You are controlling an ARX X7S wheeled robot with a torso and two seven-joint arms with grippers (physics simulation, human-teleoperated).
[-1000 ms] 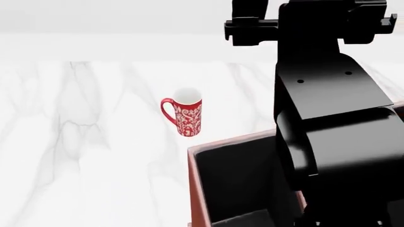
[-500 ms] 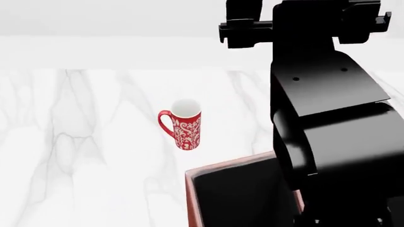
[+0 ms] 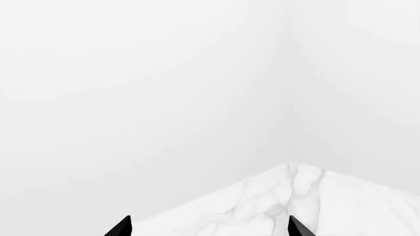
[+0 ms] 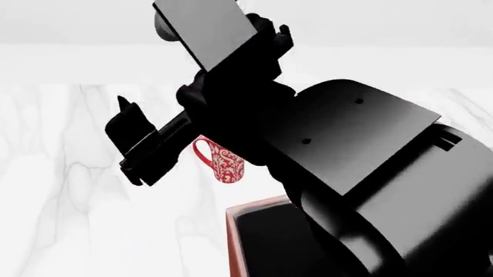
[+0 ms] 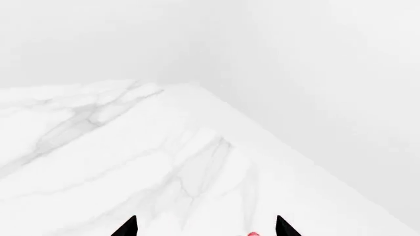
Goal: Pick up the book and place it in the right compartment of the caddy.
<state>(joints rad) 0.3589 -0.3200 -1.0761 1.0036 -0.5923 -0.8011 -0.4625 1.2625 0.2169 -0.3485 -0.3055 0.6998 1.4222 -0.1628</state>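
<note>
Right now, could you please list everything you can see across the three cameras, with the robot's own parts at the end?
mug: one, red with white pattern, on the table beyond the caddy's corner, partly hidden by the arm.
caddy: one, reddish-brown with black inside, nearest the robot, only a corner showing.
table: one, white marble, under everything.
book: none in view.
right arm: one, black, raised across the head view.
left gripper: two black fingertips apart, nothing between.
right gripper: two black fingertips apart, over the table.

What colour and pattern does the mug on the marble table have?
The mug is red with a white ornamental pattern; it shows best in the head view, partly hidden behind the robot's arm.
</note>
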